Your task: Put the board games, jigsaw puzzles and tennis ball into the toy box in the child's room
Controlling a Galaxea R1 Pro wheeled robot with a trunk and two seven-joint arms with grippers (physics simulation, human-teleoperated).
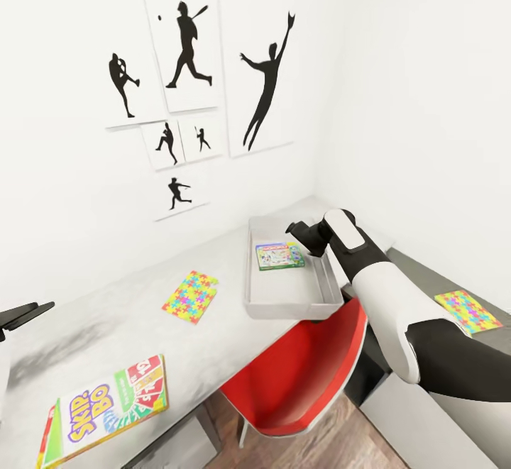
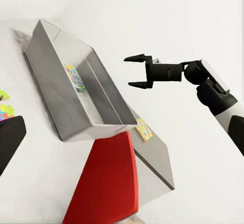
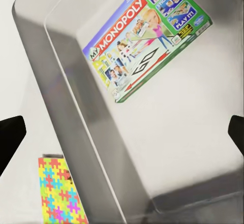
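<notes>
1 board game (image 1: 279, 256) is seen lying inside the toy box (image 1: 284, 307) on the table (image 1: 106, 313), under the right claw (image 2: 133, 72), which is spread wide and empty. A return for the remaining Skip-Bo game (image 1: 106, 409) and puzzle (image 1: 189, 296) is judged next.

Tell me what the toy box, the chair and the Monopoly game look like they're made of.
Toy box: grey, matte, smooth walls with soft reflections, probably plastic or painted metal. Chair: glossy red moulded shell with a sheen, likely plastic. Monopoly game: flat printed box with colourful artwork, apparently cardboard. It's a simulator render, so these are guesses from look alone.
</notes>
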